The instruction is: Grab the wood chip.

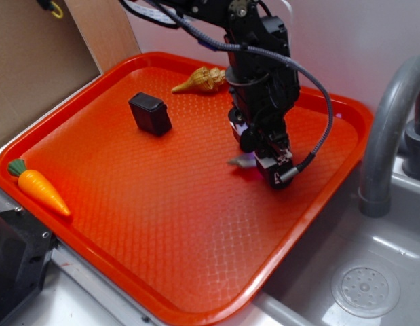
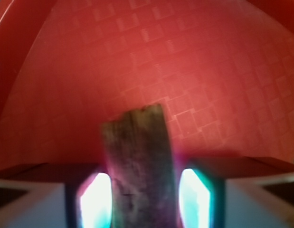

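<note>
The wood chip (image 2: 139,161) is a grey-brown weathered sliver that fills the middle of the wrist view, running up from between my fingers. My gripper (image 2: 144,202) is closing on it, and the glowing pads (image 2: 95,199) are on both of its sides, not yet gripping it. In the exterior view my gripper (image 1: 256,163) hangs low over the right middle of the orange tray (image 1: 162,224). One pale end of the wood chip (image 1: 237,161) pokes out to its left, close to the tray floor. I cannot tell whether the chip touches the tray.
A black box (image 1: 150,113) sits on the tray at the back left, and a tan spiral seashell (image 1: 199,79) lies at the back. A toy carrot (image 1: 41,188) rests on the tray's left rim. A grey sink (image 1: 362,285) and a faucet (image 1: 389,129) stand to the right.
</note>
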Tool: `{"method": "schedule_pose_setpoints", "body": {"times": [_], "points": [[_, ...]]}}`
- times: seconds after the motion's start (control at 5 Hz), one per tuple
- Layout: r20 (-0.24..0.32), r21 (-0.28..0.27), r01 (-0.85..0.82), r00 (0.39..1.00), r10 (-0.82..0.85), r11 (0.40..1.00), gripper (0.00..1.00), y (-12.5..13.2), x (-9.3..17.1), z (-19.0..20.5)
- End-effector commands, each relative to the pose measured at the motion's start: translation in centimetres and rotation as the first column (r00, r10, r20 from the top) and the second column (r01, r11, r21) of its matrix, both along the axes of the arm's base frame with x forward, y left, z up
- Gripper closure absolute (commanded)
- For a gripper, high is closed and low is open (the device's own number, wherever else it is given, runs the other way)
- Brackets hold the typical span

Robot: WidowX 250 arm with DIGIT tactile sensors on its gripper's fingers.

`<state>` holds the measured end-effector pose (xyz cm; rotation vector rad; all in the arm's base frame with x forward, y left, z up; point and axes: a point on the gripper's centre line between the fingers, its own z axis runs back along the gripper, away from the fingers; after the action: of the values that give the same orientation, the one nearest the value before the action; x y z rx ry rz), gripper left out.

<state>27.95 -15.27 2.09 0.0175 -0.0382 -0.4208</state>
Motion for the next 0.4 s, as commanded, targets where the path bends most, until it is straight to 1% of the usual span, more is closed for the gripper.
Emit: {"method": "schedule_pose_setpoints", "body": {"times": [0.0,0.2], "points": [[0.051,0.031,-0.146,0.988,0.144,0.989,1.00,1.4,-1.2,5.9],[0.074,-0.003,-0.343,0.937,0.342,0.939,1.00,3.8,-2.5,10.9]]}}
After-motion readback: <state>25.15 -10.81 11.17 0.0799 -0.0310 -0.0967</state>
